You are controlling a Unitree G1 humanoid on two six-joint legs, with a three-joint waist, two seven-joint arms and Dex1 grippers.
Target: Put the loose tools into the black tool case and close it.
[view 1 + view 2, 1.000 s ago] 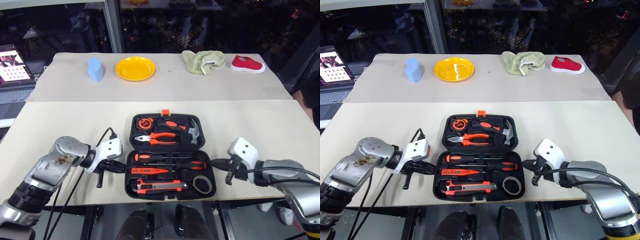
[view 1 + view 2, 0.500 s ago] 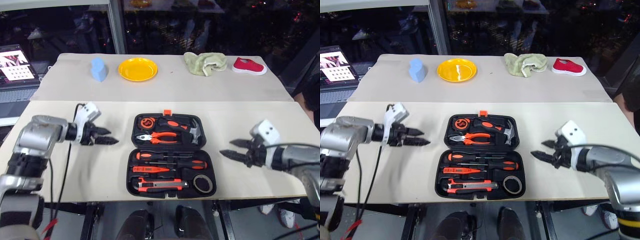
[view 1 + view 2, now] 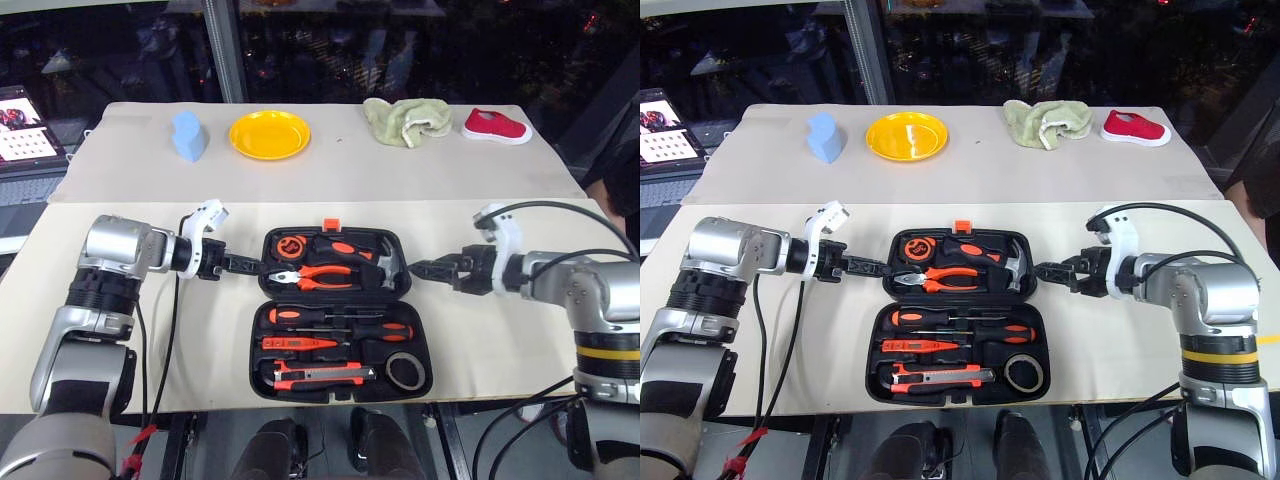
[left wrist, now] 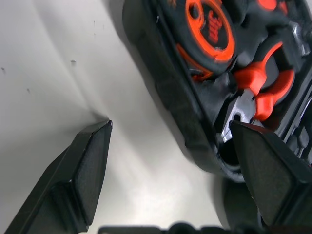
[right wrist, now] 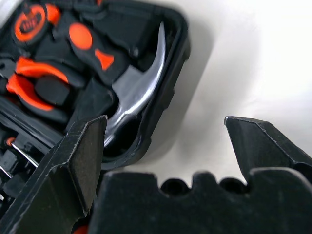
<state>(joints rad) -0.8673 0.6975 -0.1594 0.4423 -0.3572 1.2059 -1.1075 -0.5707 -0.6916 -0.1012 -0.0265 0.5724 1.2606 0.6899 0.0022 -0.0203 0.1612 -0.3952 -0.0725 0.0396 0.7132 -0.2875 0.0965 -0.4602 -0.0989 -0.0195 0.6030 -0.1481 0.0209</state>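
Observation:
The black tool case (image 3: 256, 350) lies open and flat on the near table, with both halves facing up. In its near half rest two screwdrivers (image 3: 340, 313), a red tester (image 3: 300, 341) and an orange-and-black utility knife (image 3: 325, 372). My left gripper (image 3: 243, 265) is open at the far half's left edge. In the left wrist view that wall sits between its fingers (image 4: 83, 180). My right gripper (image 3: 420, 268) is open at the far half's right edge. The corner of the case by the hammer (image 5: 141, 87) lies between its fingers (image 5: 73, 161).
The far half holds a tape measure (image 3: 292, 246), pliers (image 3: 315, 275) and the hammer (image 3: 385, 262). A tape roll (image 3: 403, 368) sits in the near half. On the far table stand a blue object (image 3: 188, 136), a yellow plate (image 3: 270, 134), a green cloth (image 3: 407, 122) and a red shoe (image 3: 496, 127).
Both arms have moved forward from beside the case's near half to the two side edges of its far half. Both grippers went from shut to open.

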